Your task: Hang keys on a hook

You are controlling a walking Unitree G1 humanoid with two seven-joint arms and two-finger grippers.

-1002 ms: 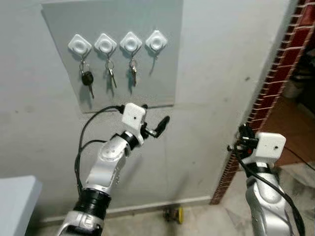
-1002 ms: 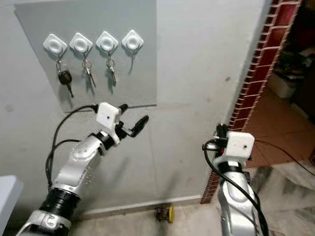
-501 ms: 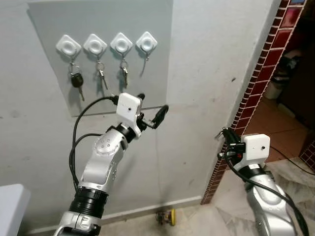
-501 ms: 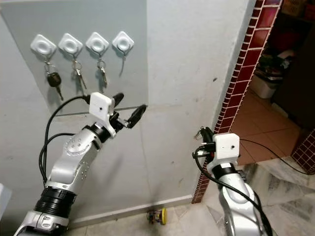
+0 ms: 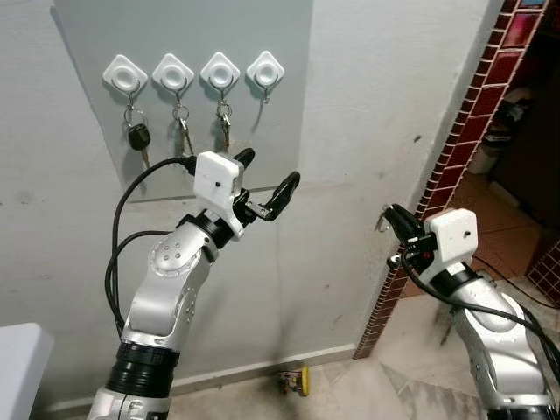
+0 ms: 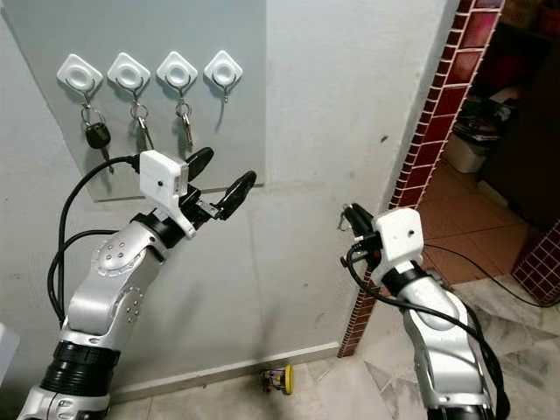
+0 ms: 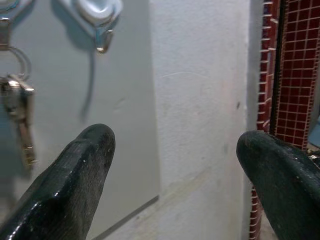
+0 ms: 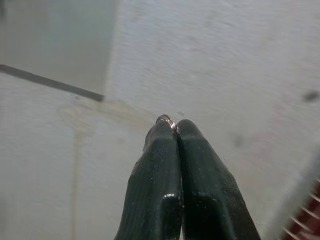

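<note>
Right gripper (image 5: 391,220) is coming up higher than a second ago, fingers pinching a key ring (image 8: 166,120) by the brick edge. Left gripper (image 5: 267,184) is hovering spread under the empty hook (image 5: 265,70), past three hung keys (image 5: 180,133).

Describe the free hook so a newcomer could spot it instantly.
On the wall is a grey panel with a row of four white diamond-shaped hooks along its top. The free hook is the end one on the robot's right, nearest the brick edge. It alone hangs bare, while the other three each carry keys.
</note>
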